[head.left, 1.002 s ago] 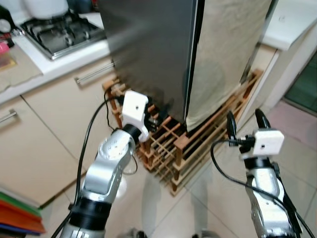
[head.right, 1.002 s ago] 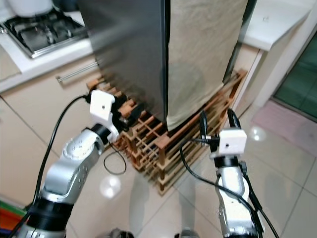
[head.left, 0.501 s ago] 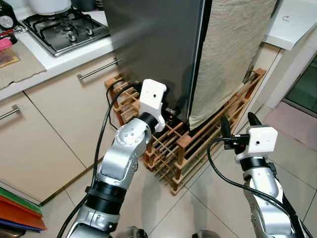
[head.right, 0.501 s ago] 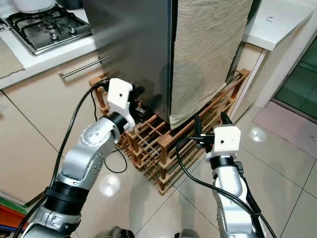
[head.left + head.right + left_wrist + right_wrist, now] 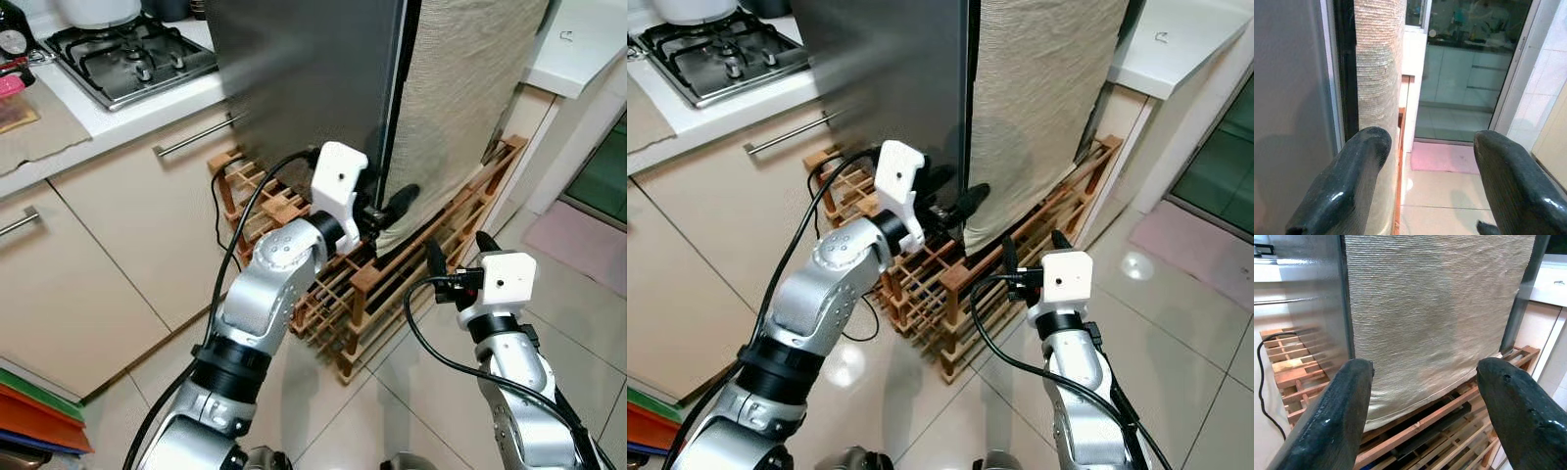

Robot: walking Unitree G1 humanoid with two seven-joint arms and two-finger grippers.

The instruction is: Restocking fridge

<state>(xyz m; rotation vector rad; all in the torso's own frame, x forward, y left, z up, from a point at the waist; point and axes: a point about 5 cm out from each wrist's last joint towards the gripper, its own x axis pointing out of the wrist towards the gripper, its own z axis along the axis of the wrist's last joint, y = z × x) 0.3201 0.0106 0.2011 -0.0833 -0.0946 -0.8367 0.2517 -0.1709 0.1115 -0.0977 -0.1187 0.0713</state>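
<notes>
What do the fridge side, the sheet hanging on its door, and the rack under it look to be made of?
Fridge side: probably brushed grey metal, with a soft sheen. Sheet: woven beige fabric, with a fine ribbed texture. Rack: reddish-brown slatted wood.

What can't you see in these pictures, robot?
- Inside of the fridge: hidden in the eye views by its shut door and the beige cloth hanging on it.
- Fridge top: cut off by the picture's upper edge.
- Wooden rack: its middle is hidden behind the left pincer and arm.
</notes>
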